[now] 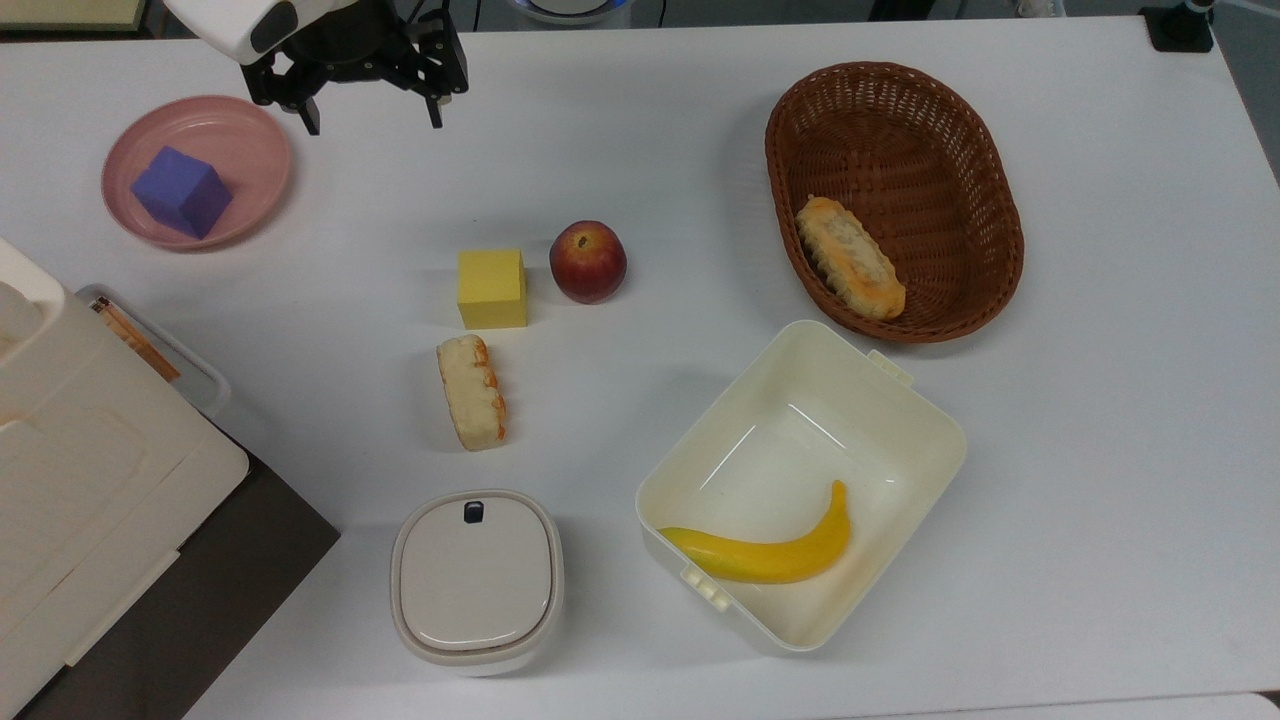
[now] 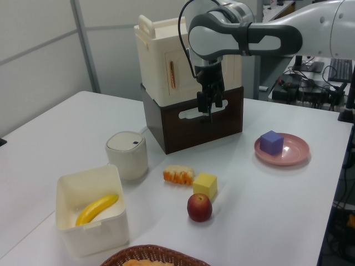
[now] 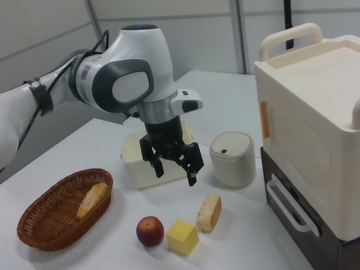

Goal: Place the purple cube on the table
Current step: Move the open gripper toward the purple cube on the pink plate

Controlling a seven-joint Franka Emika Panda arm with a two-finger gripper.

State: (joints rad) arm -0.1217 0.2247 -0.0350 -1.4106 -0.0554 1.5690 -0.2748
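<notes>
Purple cube (image 1: 182, 191) sitting in pink dish (image 1: 250, 150) near top view's left edge, gripper (image 1: 372, 112) hovering empty, fingers spread, just to top view's right of dish; bare surface (image 1: 640, 140) beyond.

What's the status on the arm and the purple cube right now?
Gripper open, empty, hovering above the white tabletop. Matte blue-violet foam cube sits in the pink round dish, untouched. Nothing between gripper and dish.
</notes>
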